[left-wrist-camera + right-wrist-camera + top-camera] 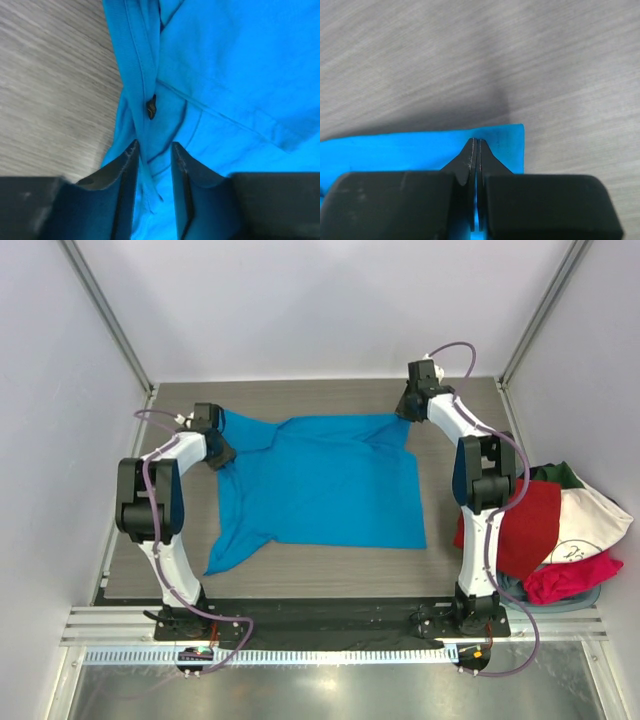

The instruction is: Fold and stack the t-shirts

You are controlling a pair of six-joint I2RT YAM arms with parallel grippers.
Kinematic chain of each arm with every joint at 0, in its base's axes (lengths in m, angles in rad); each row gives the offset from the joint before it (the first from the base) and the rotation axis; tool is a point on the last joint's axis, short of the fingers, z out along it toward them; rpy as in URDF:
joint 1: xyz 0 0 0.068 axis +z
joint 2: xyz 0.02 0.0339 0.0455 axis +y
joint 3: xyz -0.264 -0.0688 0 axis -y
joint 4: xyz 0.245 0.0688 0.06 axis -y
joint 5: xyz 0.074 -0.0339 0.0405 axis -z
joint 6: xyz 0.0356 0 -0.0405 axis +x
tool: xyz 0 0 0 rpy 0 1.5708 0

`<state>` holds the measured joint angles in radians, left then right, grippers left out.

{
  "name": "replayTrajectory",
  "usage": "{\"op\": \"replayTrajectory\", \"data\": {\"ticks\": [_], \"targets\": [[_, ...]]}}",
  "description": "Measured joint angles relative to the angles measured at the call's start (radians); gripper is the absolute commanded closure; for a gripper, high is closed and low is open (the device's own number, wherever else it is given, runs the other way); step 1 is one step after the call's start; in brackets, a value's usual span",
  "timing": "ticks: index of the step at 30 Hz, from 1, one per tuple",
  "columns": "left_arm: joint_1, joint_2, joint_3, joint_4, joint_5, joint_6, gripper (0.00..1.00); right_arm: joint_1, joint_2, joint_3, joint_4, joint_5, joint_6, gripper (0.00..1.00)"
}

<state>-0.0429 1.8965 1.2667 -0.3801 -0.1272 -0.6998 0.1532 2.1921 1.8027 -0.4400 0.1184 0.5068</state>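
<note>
A bright blue t-shirt (330, 485) lies spread out on the wooden table, with its near left corner trailing toward the front. My left gripper (215, 445) is at its far left edge. In the left wrist view the gripper (154, 147) stands open, a folded hem of the blue shirt (225, 75) lying between the fingers. My right gripper (410, 410) is at the shirt's far right corner. In the right wrist view the gripper (478, 141) is shut on the blue shirt's corner (395, 150).
A pile of shirts lies at the right beside the right arm: red (530, 525), white with a small print (590, 520), magenta-pink (570, 575) and dark green (562, 476). White walls close in the table on three sides. A metal rail (330, 635) runs along the front.
</note>
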Motion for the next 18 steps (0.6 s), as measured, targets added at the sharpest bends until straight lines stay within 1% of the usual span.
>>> {"op": "replayTrajectory", "data": {"ticks": [1,4,8,12,15,18], "targets": [[0.000,0.012,0.008,-0.005,0.003,0.003,0.75,-0.003,0.012,0.021,-0.003,-0.007,0.000,0.99],[0.000,0.058,0.039,-0.011,0.028,0.010,1.00,-0.012,0.041,0.063,-0.009,-0.019,0.000,0.99],[0.000,0.064,0.044,-0.009,0.043,0.020,1.00,-0.029,0.079,0.126,-0.043,-0.031,0.001,0.99],[0.008,0.048,0.029,-0.005,0.043,0.010,1.00,-0.063,0.133,0.229,-0.080,-0.035,0.014,0.99],[0.042,0.016,-0.003,0.018,0.079,-0.018,1.00,-0.101,0.167,0.289,-0.098,-0.044,0.029,0.99],[0.098,-0.008,-0.022,0.046,0.114,-0.049,1.00,-0.146,0.229,0.386,-0.123,-0.062,0.046,0.99]]}}
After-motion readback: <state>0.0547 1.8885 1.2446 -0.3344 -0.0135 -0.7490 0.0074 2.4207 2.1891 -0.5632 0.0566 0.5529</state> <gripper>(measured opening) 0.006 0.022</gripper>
